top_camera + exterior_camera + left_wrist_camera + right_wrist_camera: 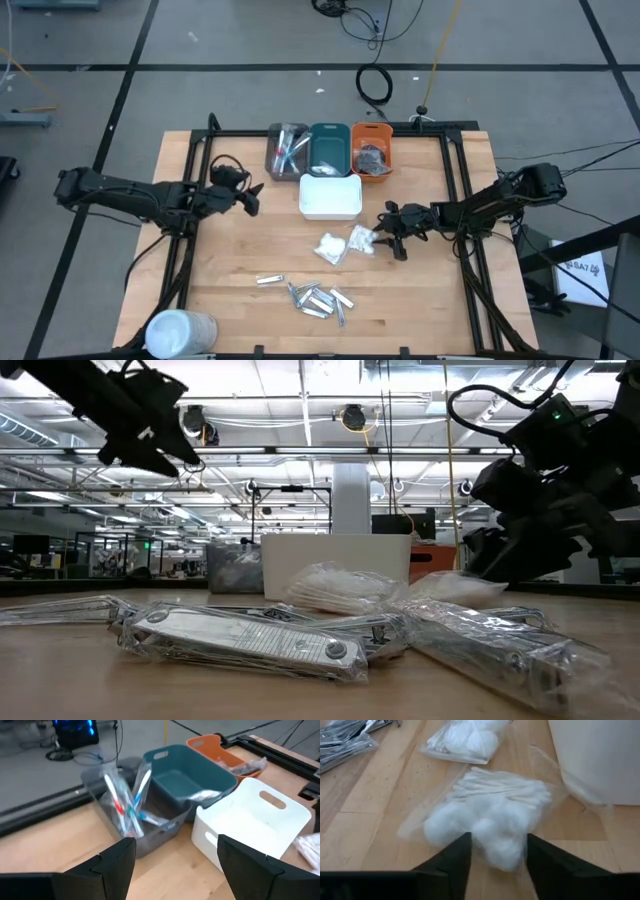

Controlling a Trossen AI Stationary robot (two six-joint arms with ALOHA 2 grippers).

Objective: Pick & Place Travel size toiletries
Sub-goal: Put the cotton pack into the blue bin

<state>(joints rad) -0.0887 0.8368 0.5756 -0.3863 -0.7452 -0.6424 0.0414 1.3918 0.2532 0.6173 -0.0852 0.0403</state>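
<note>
Two clear packets of white cotton lie on the wood, one (361, 238) beside my right gripper (384, 232) and one (330, 248) just left of it. In the right wrist view the open fingers (497, 856) stand on either side of the nearer packet's (490, 817) end. Several wrapped nail clippers lie in a heap near the table's near edge. Blue- and pink-tipped sticks (127, 802) stand in the grey tray (287, 150). My left gripper (250, 197) hovers open, left of the white tray (330, 196), holding nothing. My right gripper comes slanting down from the table's right side and straddles the packet's near end (496, 849), which lies flat on the wood. I cannot tell whether the fingers (457, 857) touch the bag.
The teal tray (329, 148) holds a silver sachet (204, 795), and the orange tray (371, 150) holds dark items. A big white cylinder (180, 332) lies at the near left corner. A black frame (455, 180) runs along the table's sides. Bare wood lies left of the nail clippers.
</note>
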